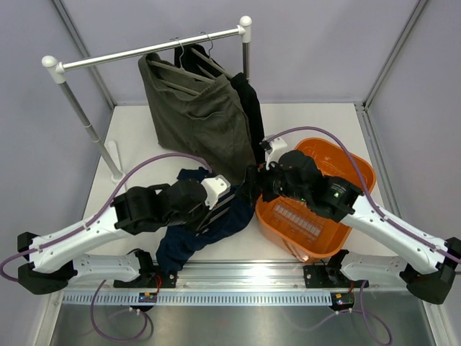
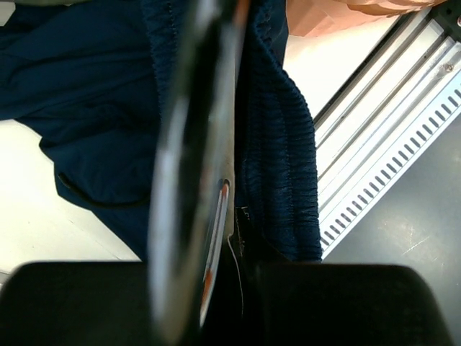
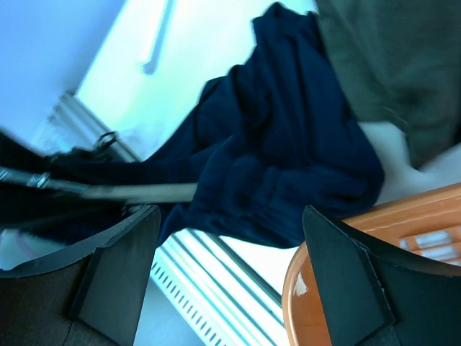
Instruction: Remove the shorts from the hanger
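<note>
**Anchor set, pull pending**

Left of the orange basket [image 1: 358, 170]: navy shorts [image 1: 205, 232] slumped, hanger [image 3: 144, 192] pinched tight in the left gripper [image 1: 216, 189], likely as an anchor. At the basket's left rim: right gripper [image 3: 229, 216] spread wide, seemingly for tugging fabric free. Behind the navy shorts: olive shorts [image 1: 194, 115], black shorts [image 1: 250, 108], hung.

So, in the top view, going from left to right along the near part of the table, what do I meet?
left arm's base → navy shorts → orange basket → right arm's base
</note>
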Robot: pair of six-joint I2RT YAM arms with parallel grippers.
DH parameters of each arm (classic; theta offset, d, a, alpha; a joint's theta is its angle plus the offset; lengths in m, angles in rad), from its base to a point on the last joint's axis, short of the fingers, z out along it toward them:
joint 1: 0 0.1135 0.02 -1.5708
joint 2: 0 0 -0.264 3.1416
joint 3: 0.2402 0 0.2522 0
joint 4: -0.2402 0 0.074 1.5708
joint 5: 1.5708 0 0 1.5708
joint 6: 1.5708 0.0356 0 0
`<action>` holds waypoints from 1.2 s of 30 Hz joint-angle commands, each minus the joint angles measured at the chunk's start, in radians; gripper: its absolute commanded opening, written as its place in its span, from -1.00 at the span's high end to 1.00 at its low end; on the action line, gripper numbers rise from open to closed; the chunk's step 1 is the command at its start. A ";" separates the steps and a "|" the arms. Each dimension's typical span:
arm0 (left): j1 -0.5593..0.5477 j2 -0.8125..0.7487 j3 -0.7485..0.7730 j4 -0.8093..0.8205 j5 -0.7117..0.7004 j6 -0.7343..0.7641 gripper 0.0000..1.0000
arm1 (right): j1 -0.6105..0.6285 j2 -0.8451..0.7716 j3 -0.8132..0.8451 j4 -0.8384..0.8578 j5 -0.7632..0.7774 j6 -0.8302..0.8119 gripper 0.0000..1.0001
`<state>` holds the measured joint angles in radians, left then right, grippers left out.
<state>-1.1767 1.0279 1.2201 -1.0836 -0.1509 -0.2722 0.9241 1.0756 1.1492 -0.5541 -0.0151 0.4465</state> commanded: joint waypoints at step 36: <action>-0.092 -0.155 0.018 0.036 -0.041 0.016 1.00 | -0.131 0.214 0.190 -0.193 0.508 0.003 1.00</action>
<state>-1.2438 0.9283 1.2171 -1.0382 -0.2375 -0.2802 0.8387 1.2999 1.3460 -0.7616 0.3973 0.4946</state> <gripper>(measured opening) 0.068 0.015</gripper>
